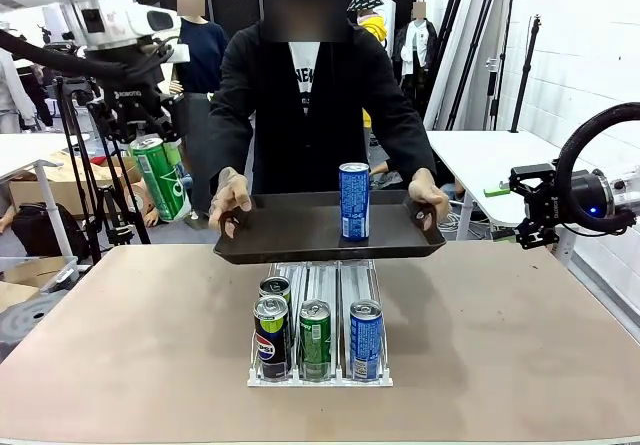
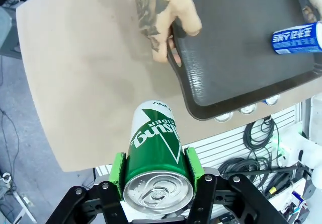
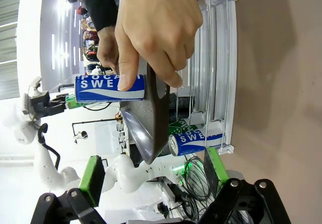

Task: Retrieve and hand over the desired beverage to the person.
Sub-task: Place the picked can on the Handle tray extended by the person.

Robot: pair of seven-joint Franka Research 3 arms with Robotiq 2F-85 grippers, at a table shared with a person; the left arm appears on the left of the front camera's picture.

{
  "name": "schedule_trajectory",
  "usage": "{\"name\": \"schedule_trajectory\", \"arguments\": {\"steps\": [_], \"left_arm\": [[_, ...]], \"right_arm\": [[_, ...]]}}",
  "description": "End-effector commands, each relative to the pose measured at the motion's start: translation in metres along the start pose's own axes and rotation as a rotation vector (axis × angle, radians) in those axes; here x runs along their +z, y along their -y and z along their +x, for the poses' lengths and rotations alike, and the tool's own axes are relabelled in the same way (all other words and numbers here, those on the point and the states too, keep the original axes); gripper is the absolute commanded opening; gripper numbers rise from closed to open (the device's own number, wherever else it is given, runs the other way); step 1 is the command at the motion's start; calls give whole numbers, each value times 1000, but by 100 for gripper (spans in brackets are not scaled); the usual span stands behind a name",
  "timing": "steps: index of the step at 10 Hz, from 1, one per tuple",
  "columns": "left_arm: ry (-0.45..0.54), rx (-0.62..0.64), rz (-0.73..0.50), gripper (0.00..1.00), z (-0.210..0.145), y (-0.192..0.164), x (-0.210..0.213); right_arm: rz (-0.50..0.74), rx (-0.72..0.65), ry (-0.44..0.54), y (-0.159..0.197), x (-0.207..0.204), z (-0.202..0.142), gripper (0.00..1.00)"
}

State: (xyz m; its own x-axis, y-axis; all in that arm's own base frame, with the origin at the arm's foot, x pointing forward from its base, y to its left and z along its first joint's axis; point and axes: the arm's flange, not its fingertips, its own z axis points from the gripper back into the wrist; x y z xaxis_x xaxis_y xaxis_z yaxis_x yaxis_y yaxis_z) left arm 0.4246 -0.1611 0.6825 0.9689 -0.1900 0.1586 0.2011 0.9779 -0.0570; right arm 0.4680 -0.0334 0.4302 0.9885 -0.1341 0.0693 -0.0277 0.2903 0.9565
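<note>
At the far left the left gripper [image 1: 150,137] hangs raised beside the table's edge, its green pads [image 2: 118,169] clamped on either side of a green cider can [image 1: 160,176] — the can hangs tilted in the front view, top towards the wrist camera. Moving right, the person [image 1: 310,95] in a black open jacket stands at the far side of the table [image 1: 500,345] and holds a dark tray [image 1: 300,230] level above it with both hands, one hand [image 1: 230,197] on the left rim and the other hand [image 1: 428,193] on the right rim. A blue Pocari Sweat can [image 1: 354,200] stands upright on the tray, right of its middle. Below the tray's near edge a clear rack [image 1: 320,365] on the table holds cans in three lanes: a Pepsi can [image 1: 271,337], a green can [image 1: 315,339] and a blue can [image 1: 366,339] in front, with what seems a fourth can [image 1: 275,289] behind the Pepsi. At the far right the right gripper [image 1: 530,208] hovers off the table's edge — fingers spread wide, nothing between them.
</note>
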Motion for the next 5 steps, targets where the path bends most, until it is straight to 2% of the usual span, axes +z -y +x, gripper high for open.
{"name": "schedule_trajectory", "arguments": {"steps": [1,5], "left_arm": [[-6,-4,15,0,11,14,20],[-40,-85,21,0,59,44,47]], "right_arm": [[-9,-3,-3,-1,-1,-1,100],[-9,-3,-3,-1,-1,-1,100]]}}
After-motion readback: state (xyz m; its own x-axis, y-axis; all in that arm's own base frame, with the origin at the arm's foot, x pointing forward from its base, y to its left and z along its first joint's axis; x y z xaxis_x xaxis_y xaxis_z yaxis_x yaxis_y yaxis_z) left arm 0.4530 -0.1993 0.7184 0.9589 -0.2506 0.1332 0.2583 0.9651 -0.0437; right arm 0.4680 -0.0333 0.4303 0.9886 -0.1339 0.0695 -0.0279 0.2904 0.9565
